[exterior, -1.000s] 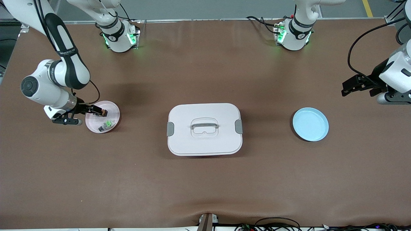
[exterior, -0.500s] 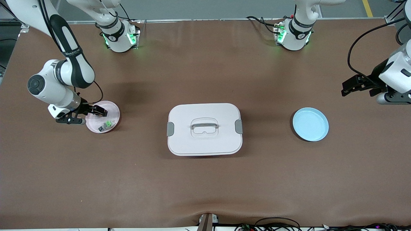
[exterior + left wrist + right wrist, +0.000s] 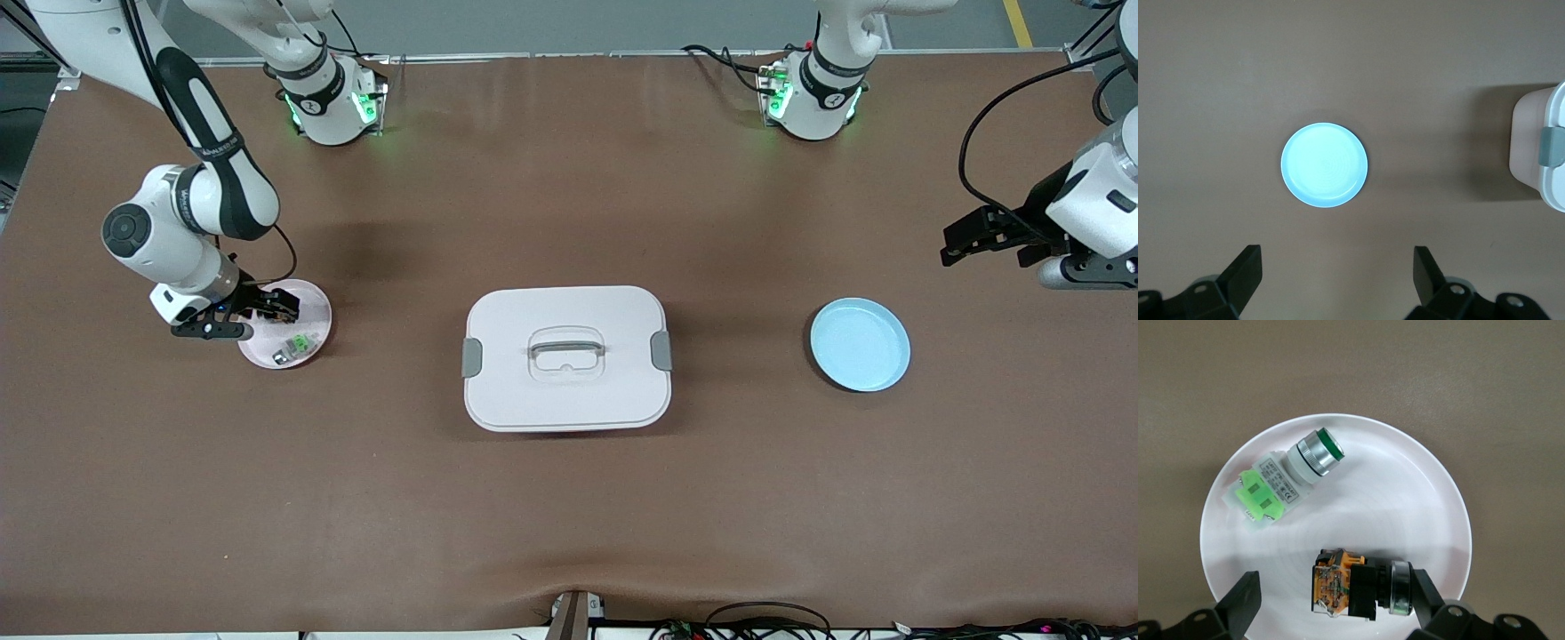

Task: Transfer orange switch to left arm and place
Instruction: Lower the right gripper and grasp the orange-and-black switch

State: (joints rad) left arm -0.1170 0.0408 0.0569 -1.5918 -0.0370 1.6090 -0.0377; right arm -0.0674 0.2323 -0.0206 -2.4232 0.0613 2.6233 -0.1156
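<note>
Your right gripper [image 3: 1331, 603] hangs spread wide over the pink dish [image 3: 1431, 493], the orange switch [image 3: 1351, 583] between its fingers (untouched), while the left gripper [image 3: 1338, 280] waits open near the blue dish [image 3: 1324, 164].

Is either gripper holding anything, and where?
Nothing. Right gripper open around the orange switch in the pink dish; left gripper waits open near the blue dish.

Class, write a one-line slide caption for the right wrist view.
Right end effector open above the pink dish, fingers astride the orange switch, green switch alongside.
</note>
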